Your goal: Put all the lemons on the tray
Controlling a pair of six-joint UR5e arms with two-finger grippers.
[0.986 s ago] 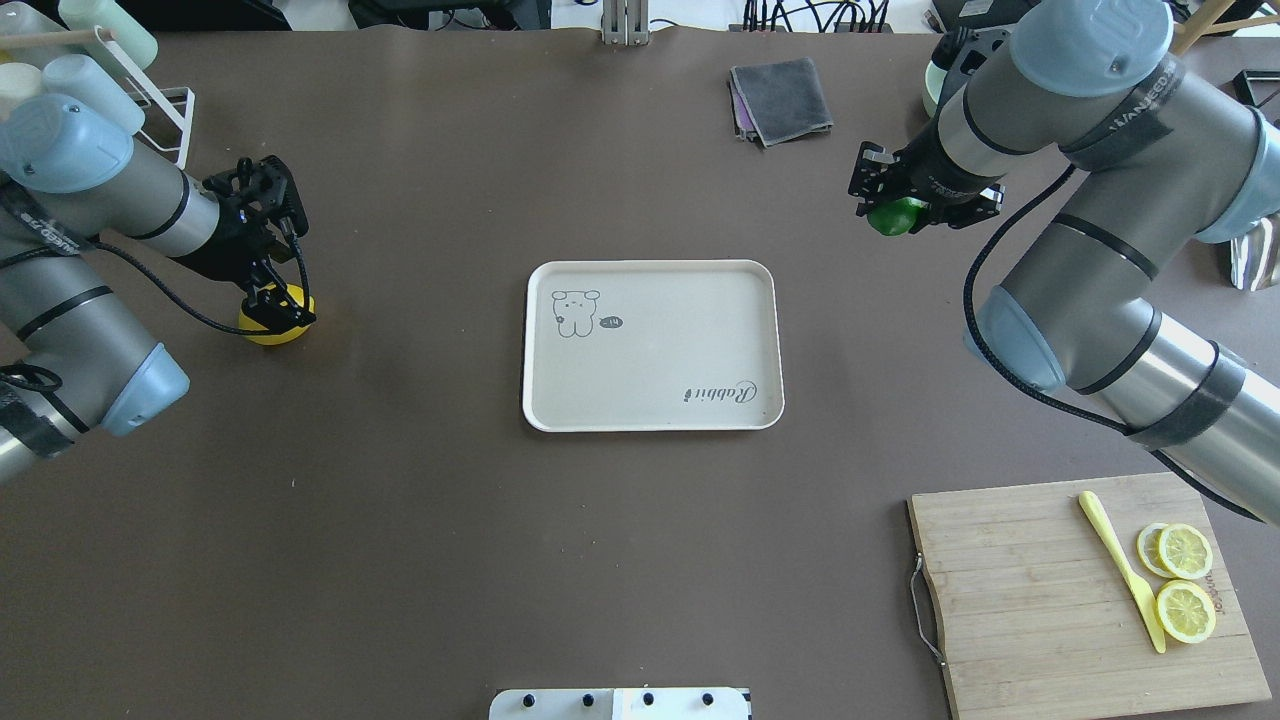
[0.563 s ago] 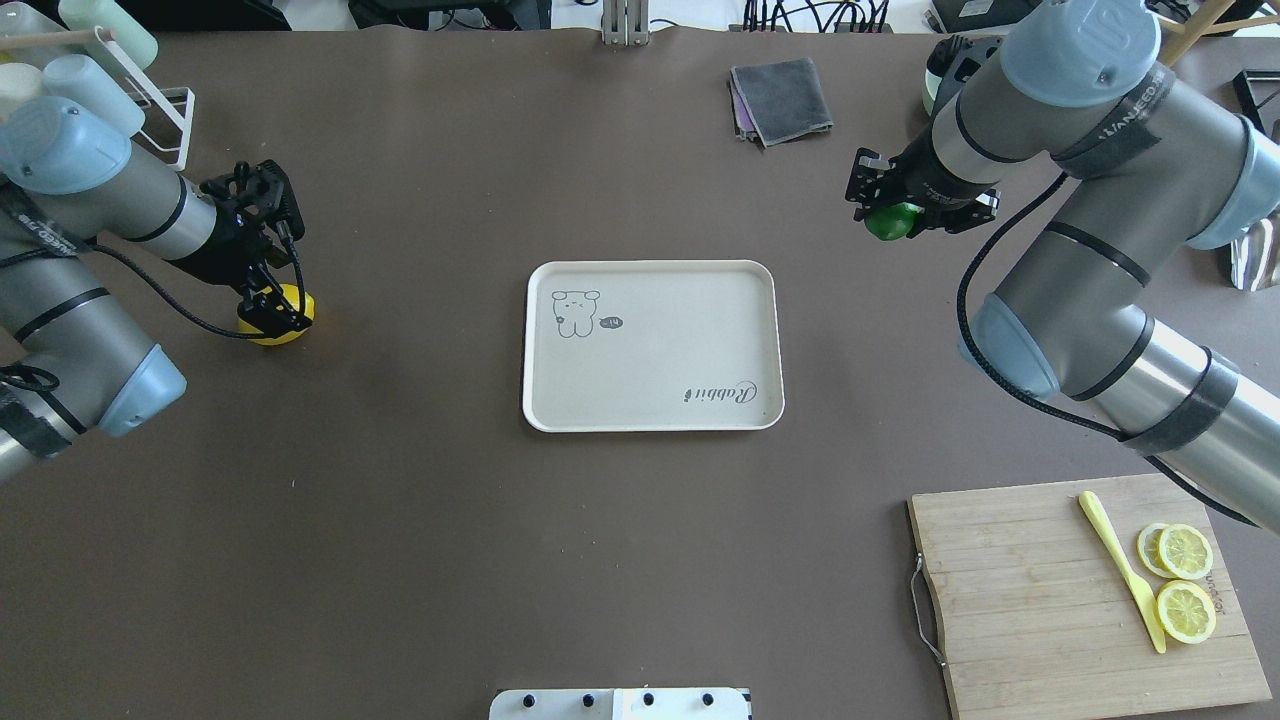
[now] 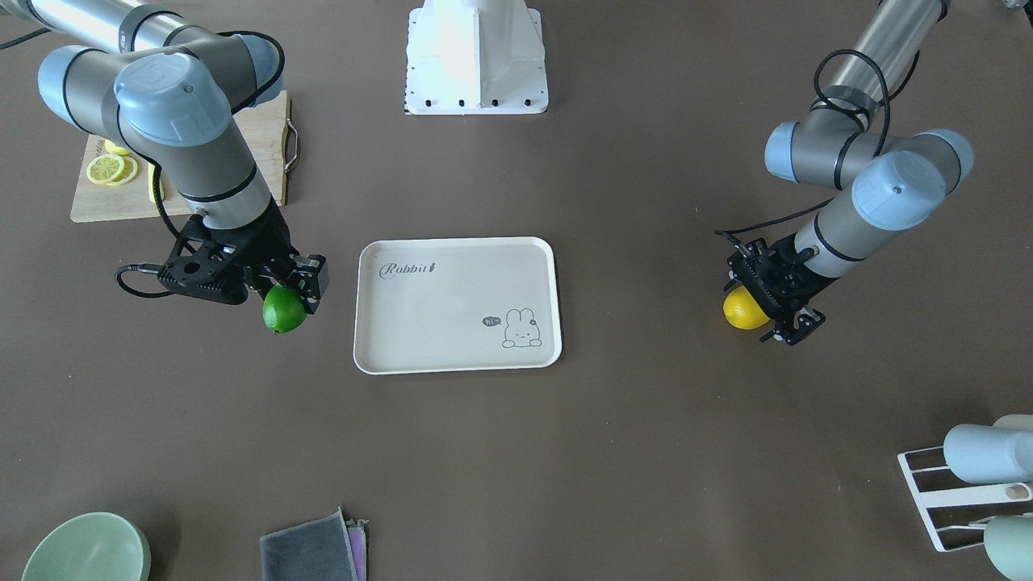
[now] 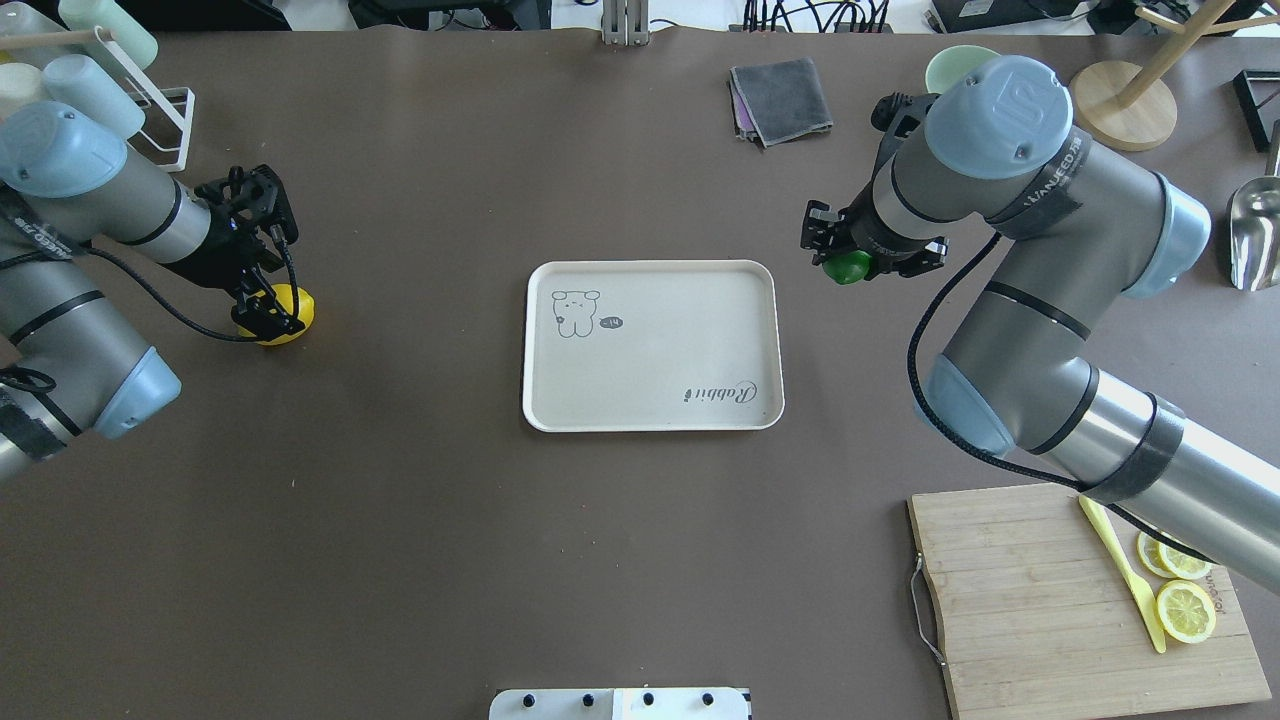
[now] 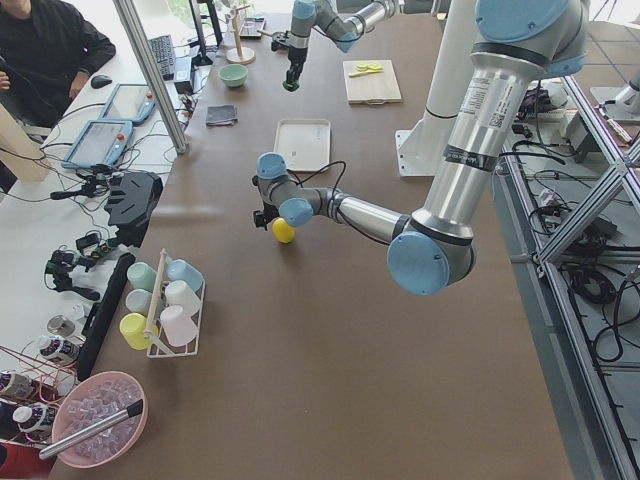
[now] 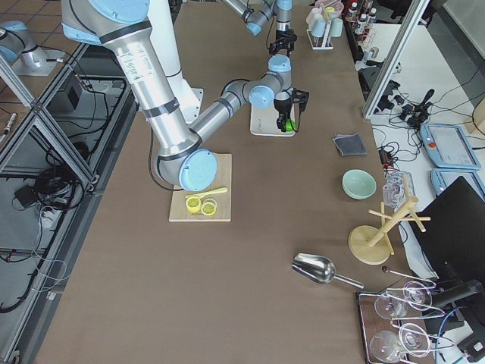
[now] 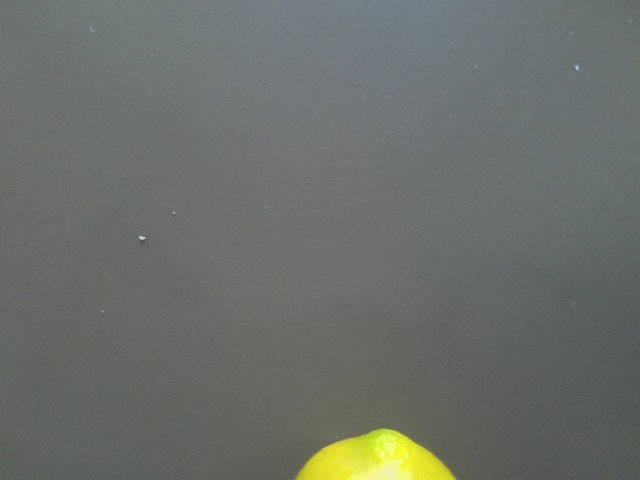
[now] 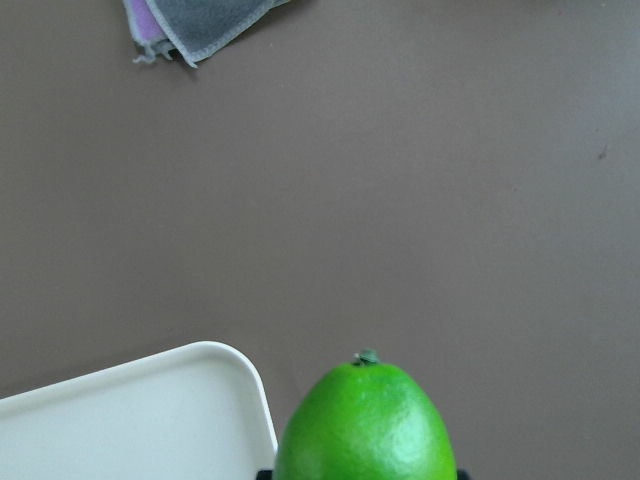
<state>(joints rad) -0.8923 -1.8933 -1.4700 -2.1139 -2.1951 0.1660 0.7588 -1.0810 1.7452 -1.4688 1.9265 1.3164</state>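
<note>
The cream tray [image 4: 650,350] printed "Rabbit" lies mid-table, also in the front view [image 3: 452,315]. My right gripper [image 4: 848,262] is shut on the green lemon [image 4: 848,270] and holds it above the table just off the tray's far right corner; it also shows in the front view [image 3: 284,308] and the right wrist view [image 8: 365,425]. The yellow lemon [image 4: 295,308] rests on the table at the left. My left gripper [image 4: 268,310] is low over it, open, with its fingers on either side. The lemon's tip shows in the left wrist view [image 7: 375,458].
A wooden cutting board [image 4: 1010,600] with lemon slices [image 4: 1185,610] and a yellow knife [image 4: 1120,570] lies at the near right. A grey cloth [image 4: 782,98], a green bowl [image 4: 950,65] and a wooden stand [image 4: 1120,90] are at the back. A cup rack [image 4: 100,70] stands back left.
My right arm has carried the green lemon to the left, up to the tray's corner. My left gripper has shifted slightly over the yellow lemon, which stays in place.
</note>
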